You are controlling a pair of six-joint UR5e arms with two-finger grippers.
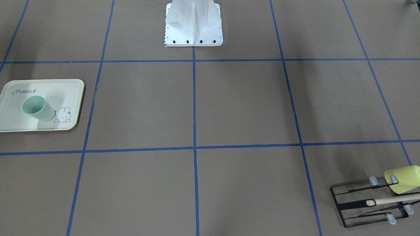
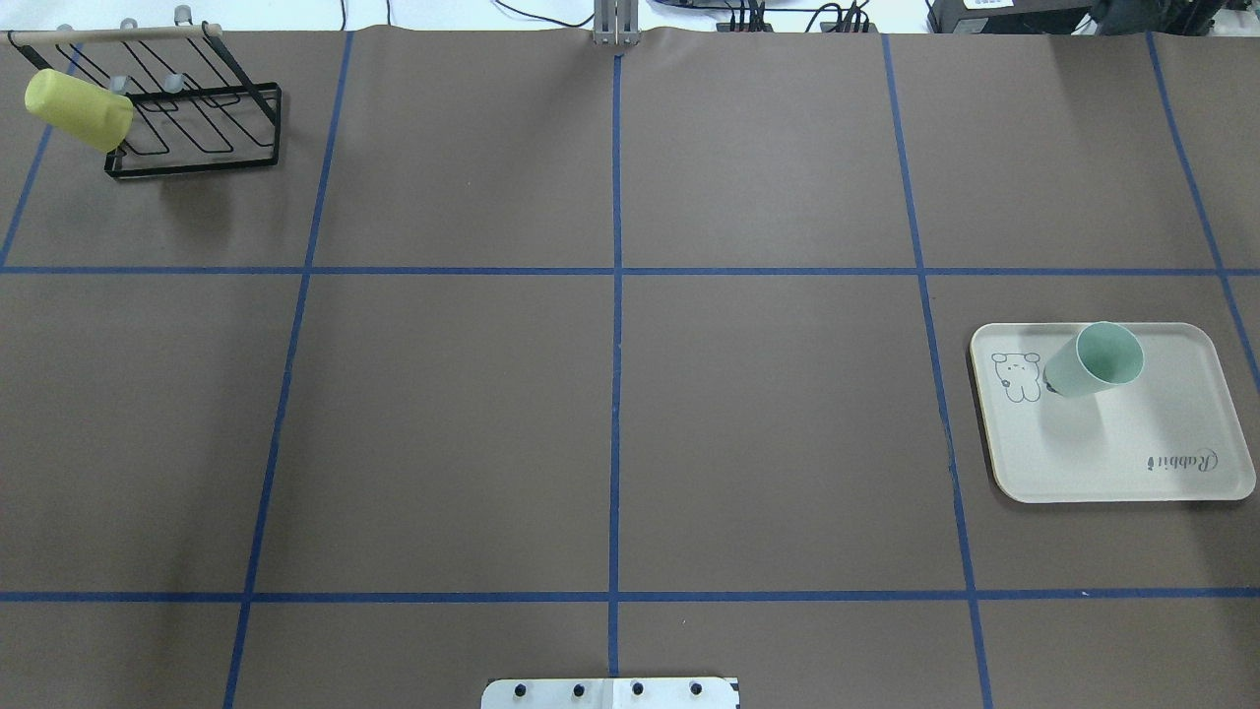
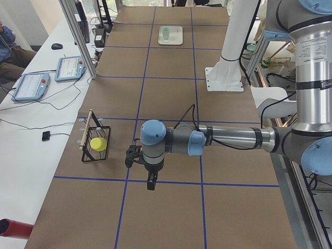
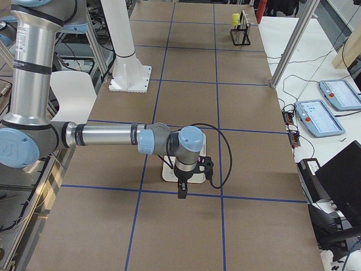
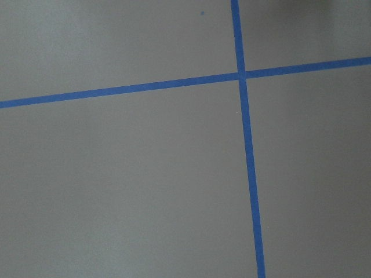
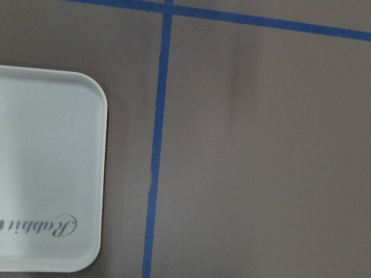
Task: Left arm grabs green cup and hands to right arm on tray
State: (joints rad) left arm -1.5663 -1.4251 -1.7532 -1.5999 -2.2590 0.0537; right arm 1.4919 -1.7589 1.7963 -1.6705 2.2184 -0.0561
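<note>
The pale mint-green cup (image 1: pixel 37 108) stands upright, mouth up, on the cream tray (image 1: pixel 67 86) next to the bunny drawing. Cup (image 2: pixel 1095 360) and tray (image 2: pixel 1171 423) lie at the right in the overhead view. No gripper touches the cup. My left gripper (image 3: pixel 150 181) shows only in the exterior left view, pointing down over the mat beside the rack; I cannot tell if it is open or shut. My right gripper (image 4: pixel 181 189) shows only in the exterior right view, hanging above the tray's edge (image 4: pixel 167 176); I cannot tell its state. The right wrist view shows a tray corner (image 6: pixel 52 145).
A black wire rack (image 2: pixel 197 128) with a wooden bar stands at the far left corner and holds a yellow-green cup (image 2: pixel 77 108). Both also show in the front-facing view, rack (image 1: pixel 361 205) and cup (image 1: pixel 403 178). The white robot base (image 1: pixel 193 29) sits at the table's middle edge.
</note>
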